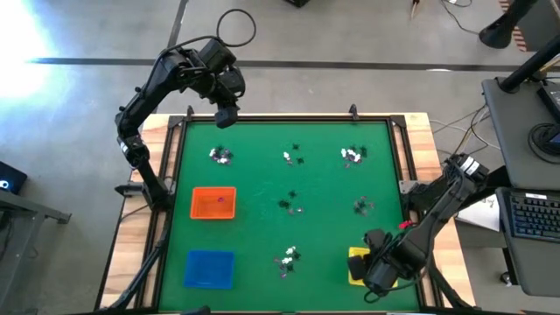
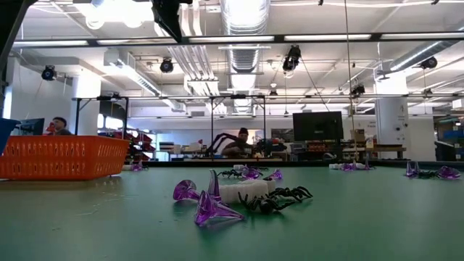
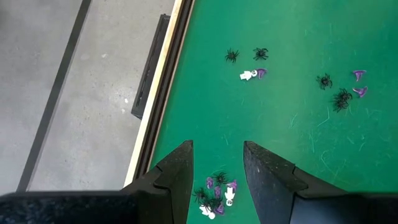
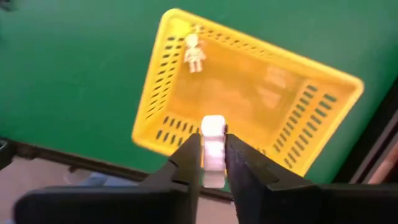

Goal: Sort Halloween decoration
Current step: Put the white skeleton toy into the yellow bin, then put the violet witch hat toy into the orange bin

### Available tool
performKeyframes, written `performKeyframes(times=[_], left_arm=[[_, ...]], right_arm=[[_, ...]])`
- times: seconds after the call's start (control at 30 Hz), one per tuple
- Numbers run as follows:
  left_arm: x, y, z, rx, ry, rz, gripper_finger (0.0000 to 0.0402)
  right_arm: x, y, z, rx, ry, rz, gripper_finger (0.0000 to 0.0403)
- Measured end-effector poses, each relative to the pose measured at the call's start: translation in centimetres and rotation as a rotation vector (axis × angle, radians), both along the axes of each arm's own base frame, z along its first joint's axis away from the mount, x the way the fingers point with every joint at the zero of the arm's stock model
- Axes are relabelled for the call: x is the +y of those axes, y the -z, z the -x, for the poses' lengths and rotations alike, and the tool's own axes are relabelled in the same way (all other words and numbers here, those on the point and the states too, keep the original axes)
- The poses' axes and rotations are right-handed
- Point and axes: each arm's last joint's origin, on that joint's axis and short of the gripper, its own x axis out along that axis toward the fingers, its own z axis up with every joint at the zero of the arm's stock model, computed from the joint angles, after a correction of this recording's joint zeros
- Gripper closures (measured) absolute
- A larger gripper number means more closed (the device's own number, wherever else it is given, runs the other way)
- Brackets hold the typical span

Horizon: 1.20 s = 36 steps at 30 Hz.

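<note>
Nearest the low camera: a mixed heap of Halloween decoration (image 2: 243,197) is lying on the green felt table (image 1: 262,166), comprising translucent purple plastic witch hats, black plastic spiders and two white figures, all touching.

Left to right, seen from above:

- Left gripper (image 1: 225,116) is hovering at the table's far left corner with its jaws parted and nothing between them, just over one cluster of trinkets (image 3: 217,198).
- Orange perforated plastic tray (image 1: 213,203) is sitting on the left side, with a blue plastic tray (image 1: 209,268) nearer the front edge.
- Further small clusters (image 1: 292,157) are lying scattered over the centre and right of the felt, well apart from each other.
- Yellow slotted plastic tray (image 4: 249,93) is sitting at the front right, holding a white skeleton figure (image 4: 194,52).
- Right gripper (image 4: 213,163) is hanging above this tray, a small white trinket (image 4: 213,149) sitting between its fingers; the grip appears to be loosening.

Handling: each piece is probably very light, rigid and smooth, likely to slip or flick away. Pinching across the body, one piece at a time, seems best.
</note>
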Motion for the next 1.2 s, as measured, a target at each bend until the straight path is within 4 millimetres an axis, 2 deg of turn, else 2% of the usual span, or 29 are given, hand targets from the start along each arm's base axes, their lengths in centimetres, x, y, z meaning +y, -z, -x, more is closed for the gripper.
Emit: performKeyframes(times=[0.27, 0.53, 0.83, 1.03, 1.2], left_arm=[[0.0, 0.0, 0.0, -0.001, 0.001, 0.002, 0.0279], [0.0, 0.0, -0.1, -0.004, 0.002, 0.001, 0.0279], [1.1, 1.0, -1.6, -0.008, 0.001, -0.005, 0.0279], [2.0, 2.2, -2.8, 0.02, -0.003, 0.015, 0.0279], [2.1, 2.5, -3.0, 0.028, -0.002, 0.021, 0.0279]], right_arm=[[-0.2, 0.1, 0.2, 0.02, -0.01, 0.024, 0.0272], [-2.2, 0.1, 0.0, 0.064, 0.092, 0.165, 0.0262], [-6.2, -1.0, -1.5, -0.039, 0.117, 0.378, 0.0273], [-9.9, -2.2, -2.3, -0.057, 0.058, 0.517, 0.0268], [-13.2, -3.5, -2.6, -0.071, -0.022, 0.574, 0.0271]])
